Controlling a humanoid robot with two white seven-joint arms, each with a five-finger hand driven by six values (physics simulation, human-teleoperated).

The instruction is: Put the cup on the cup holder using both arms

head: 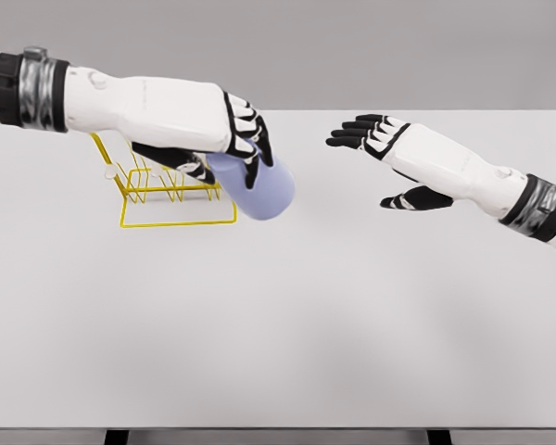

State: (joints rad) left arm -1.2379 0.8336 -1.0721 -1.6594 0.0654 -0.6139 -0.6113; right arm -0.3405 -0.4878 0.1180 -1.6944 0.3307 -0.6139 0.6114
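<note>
In the head view, one pale lavender cup (252,189) is seen gripped by the left hand (230,139), above the white table (306,324) in its far left part. The cup is tilted, its rounded body pointing down and to the right, and its upper part is covered by the hand. The dark-tipped fingers (256,139) are curled over the top of the cup from above, while the thumb is pressed against the cup's left side, so that the cup is clamped between thumb and fingers. The cup is held clear of the table.

Just to the left of the cup, and partly hidden behind the left hand and forearm, one yellow wire cup holder (171,197) is seen standing on the table. It is made up of a rectangular base frame and several upright prongs. Nothing is seen hung on the prongs that show; the cup is held beside the holder's right end, close to it or overlapping it in this view.

The right hand (382,139) is held in the air over the far right part of the table, well apart from the cup. Its fingers are stretched out flat toward the left with the thumb spread below, and nothing is held by it.
</note>
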